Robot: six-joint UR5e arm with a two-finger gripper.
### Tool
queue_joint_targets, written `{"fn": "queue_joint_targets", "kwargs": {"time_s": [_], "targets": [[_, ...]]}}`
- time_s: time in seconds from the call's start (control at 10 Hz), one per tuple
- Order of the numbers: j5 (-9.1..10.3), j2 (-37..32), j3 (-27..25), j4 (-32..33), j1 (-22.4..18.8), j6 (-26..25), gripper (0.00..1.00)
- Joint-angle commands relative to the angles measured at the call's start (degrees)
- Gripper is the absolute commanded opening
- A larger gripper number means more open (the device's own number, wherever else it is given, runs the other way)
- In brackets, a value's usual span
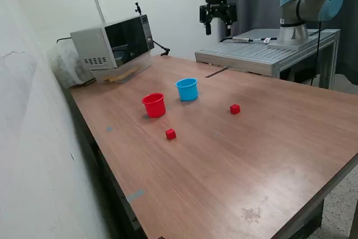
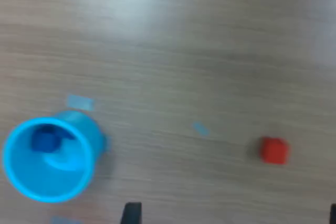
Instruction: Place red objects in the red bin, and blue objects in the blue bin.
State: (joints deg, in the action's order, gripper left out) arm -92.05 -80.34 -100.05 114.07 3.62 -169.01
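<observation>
Claw point(image 1: 218, 24) high above the far part of the wooden table point(image 1: 268, 155), fingers apart, nothing between them; only two dark finger tips point(image 2: 131, 212) at the edge of the wrist view

Nearest below: one light-blue cup point(image 1: 187, 89), upright on the wood. Inside it, in the wrist view, dark blue at the bottom point(image 2: 46, 140), at least one blue cube; whether one or two, cannot tell, picture blurred

Just beside the blue cup, toward the exterior view's left and a little nearer the camera: one red cup point(image 1: 154, 105), upright, apart from the blue one, its inside not clearly visible

Two red cubes on the bare wood, both outside the cups: one point(image 1: 235, 108) toward the exterior view's right of the blue cup, also seen in the wrist view point(image 2: 274, 150); the other point(image 1: 170, 134) in front of the red cup, near it, not touching

Farther out: one microwave point(image 1: 114, 41) at the far left corner of the table
</observation>
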Motion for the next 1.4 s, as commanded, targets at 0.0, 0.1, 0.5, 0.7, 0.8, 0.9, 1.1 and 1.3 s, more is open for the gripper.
{"fn": "queue_joint_targets", "kwargs": {"time_s": [0.0, 0.1, 0.5, 0.7, 0.8, 0.9, 1.1, 1.3], "targets": [[-0.06, -2.81, -0.85, -1.21, -5.80, -4.19, 1.00], [0.20, -2.81, -0.85, -1.13, -6.77, -7.96, 1.00], [0.91, 1.91, -1.02, 1.41, -6.87, -17.05, 1.00], [1.00, 6.92, -2.51, 7.01, -6.96, -17.32, 1.00], [1.08, 9.82, -2.69, 9.13, -6.96, -17.32, 1.00], [1.09, 12.46, -2.26, 11.07, -6.87, -17.32, 1.00], [1.17, 18.09, -1.47, 14.24, -6.44, -17.32, 1.00], [1.17, 21.87, 0.37, 15.83, -5.99, -17.32, 1.00]]}}
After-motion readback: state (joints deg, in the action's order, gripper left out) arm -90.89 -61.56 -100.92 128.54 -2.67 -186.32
